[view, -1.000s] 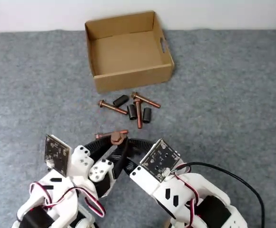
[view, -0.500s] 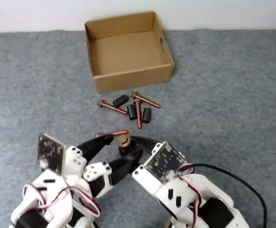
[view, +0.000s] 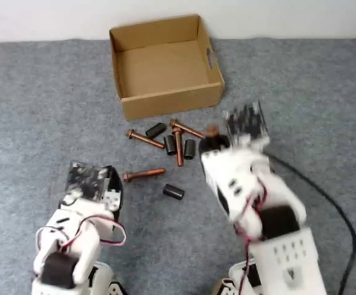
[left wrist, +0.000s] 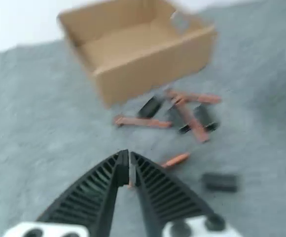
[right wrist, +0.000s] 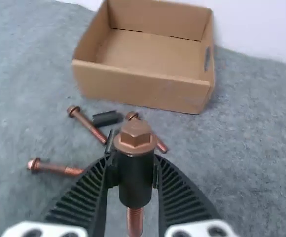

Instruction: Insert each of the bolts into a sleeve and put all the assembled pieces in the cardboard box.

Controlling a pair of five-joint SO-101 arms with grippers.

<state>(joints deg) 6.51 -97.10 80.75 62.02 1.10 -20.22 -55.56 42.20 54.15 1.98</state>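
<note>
Bolt (right wrist: 134,139) pushed through a black sleeve (right wrist: 133,185) sits clamped between the jaws of the right tool (right wrist: 133,160), with the copper hex head at one end of the sleeve and the shank poking out of the other. A second ago both tools were pressed together well above the bench around this piece. The right arm has since swung forward and now holds it just short of the front wall of the cardboard box (view: 166,101). The left tool (left wrist: 128,165) has let go and pulled back toward its base, and its jaws are clenched on nothing. Where the tools met, a loose bolt (view: 144,174) and a loose sleeve (view: 174,192) lie near each other on the grey bench (view: 301,92). Closer to the box lies a cluster (view: 178,147) of three bolts and three sleeves, some of them touching. The box holds nothing yet. By the look of it, the first assembly is finished and heading for the box. Dropping it in comes next, and four more pairings are left after that.
</note>
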